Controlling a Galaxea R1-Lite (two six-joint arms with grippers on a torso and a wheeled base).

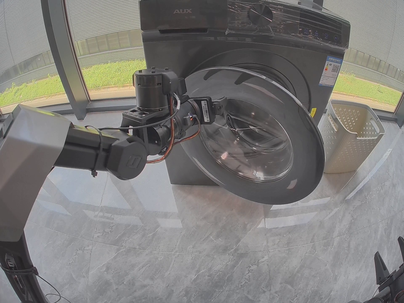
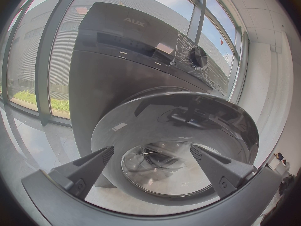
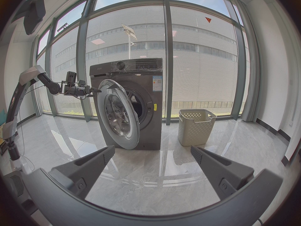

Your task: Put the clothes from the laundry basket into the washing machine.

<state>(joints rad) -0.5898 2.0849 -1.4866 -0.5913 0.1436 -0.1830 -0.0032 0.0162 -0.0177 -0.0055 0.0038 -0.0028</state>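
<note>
While door [image 1: 275, 192] stands half-open | left claw [image 2: 151, 148] at rim | laundry basket [image 1: 352, 136] beyond

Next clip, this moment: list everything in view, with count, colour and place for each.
washing machine: one, dark grey, on the floor against the windows
door: one, grey rim around clear glass, on the machine's front, standing partly open
laundry basket: one, cream, perforated, on the floor at the machine's side, toward the robot's right
floor: one, glossy grey marbled tiles
windows: several tall panes, dark frames, behind the machine
left gripper: one, black, open, raised near the door's upper edge
right gripper: one, black, open, low, back from the machine
</note>
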